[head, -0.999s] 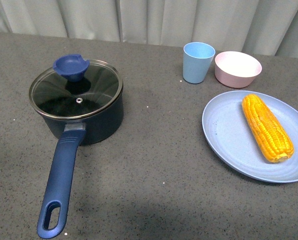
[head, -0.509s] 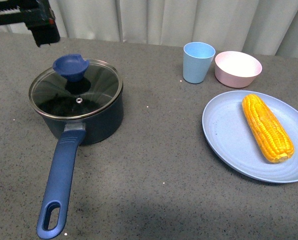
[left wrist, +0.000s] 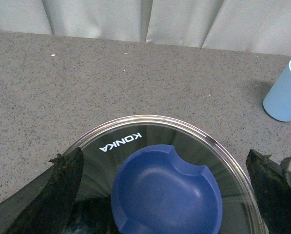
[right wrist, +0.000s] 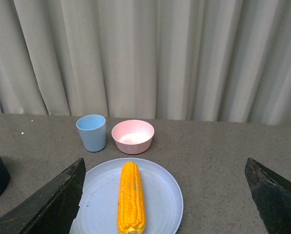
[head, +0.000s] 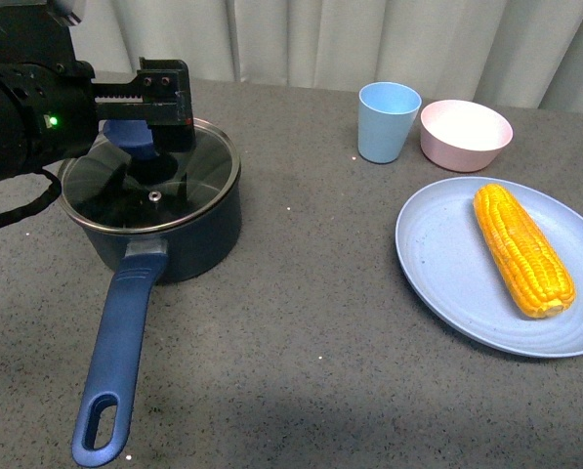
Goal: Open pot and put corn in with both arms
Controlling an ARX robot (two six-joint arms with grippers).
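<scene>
Corn (head: 522,250) is lying on the plate (head: 447,264); left gripper (left wrist: 160,158) is hanging, spread wide, over the pot (head: 188,239) knob (left wrist: 167,190); right gripper (right wrist: 164,165) is gaping too.

Light blue cup (head: 389,121) just beside pink bowl (head: 465,134), behind blue plate (head: 447,264)

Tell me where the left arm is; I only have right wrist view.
Observer: The left arm hangs over the blue knob, jaws open on either side of it, not touching.
Operator: Lid off?
Observer: No, the glass lid sits on the saucepan.
Operator: Which way is the handle?
Observer: The handle points toward the robot.
</scene>
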